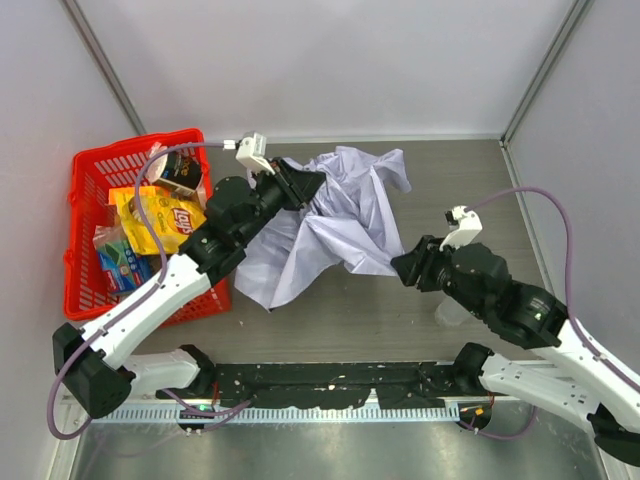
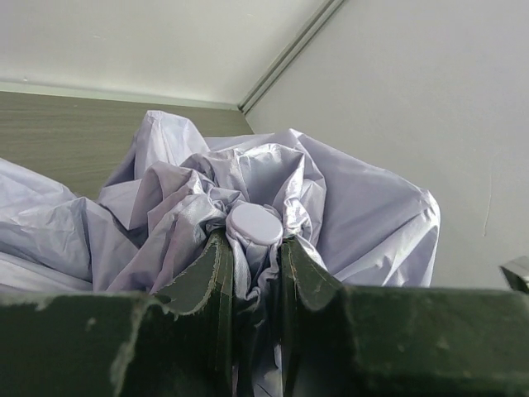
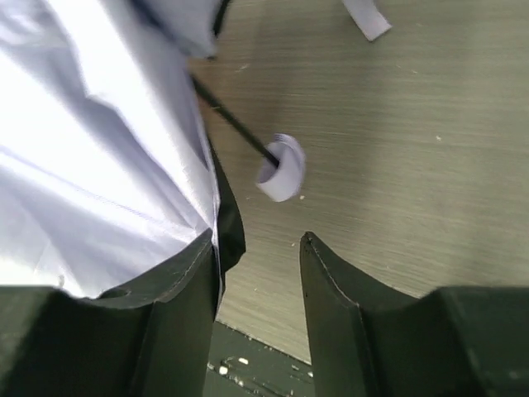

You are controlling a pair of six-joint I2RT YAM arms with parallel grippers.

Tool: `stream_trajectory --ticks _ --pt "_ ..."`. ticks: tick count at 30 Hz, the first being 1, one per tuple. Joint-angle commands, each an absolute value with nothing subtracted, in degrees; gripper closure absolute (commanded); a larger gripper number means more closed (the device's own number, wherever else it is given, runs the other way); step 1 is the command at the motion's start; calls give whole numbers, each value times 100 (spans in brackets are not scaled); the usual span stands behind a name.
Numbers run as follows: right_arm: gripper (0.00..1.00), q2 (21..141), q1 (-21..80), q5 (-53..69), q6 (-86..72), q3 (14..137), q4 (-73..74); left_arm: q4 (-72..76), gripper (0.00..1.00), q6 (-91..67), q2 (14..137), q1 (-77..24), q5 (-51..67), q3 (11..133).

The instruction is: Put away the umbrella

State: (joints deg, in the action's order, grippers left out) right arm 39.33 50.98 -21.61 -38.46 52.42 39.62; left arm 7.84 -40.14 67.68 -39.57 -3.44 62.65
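Note:
The umbrella [image 1: 345, 215] hangs as a crumpled lavender-grey canopy above the middle of the table. My left gripper [image 1: 310, 184] is shut on its top. In the left wrist view both fingers [image 2: 202, 277] pinch bunched fabric just below the round pale cap [image 2: 254, 223]. My right gripper [image 1: 402, 268] hovers at the canopy's right edge, open, with the fabric's edge between its fingers [image 3: 335, 281], against the left one. In the right wrist view the canopy [image 3: 91, 141] fills the left. A thin black shaft [image 3: 235, 124] ends in a small pale handle [image 3: 281, 168] ahead of the fingertips, and a strap end [image 3: 366, 18] lies further off.
A red basket [image 1: 135, 148] stands at the left, holding a yellow snack bag [image 1: 165, 220], a dark box [image 1: 183, 172] and other packets. Grey walls enclose the table on three sides. A black rail [image 1: 330, 385] runs along the near edge between the arm bases.

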Motion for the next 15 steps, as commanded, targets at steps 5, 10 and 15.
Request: stream_trajectory --ticks 5,10,15 --pt "32 4570 5115 -545 -1927 7125 3859 1107 100 -4298 6758 -3894 -475 6600" --pt "31 5158 5115 637 -1363 7945 3613 424 100 -4341 7013 -3894 -527 6855" --pt "32 5870 5264 600 -1239 7701 2814 18 100 -4605 7181 -3894 -632 7127"
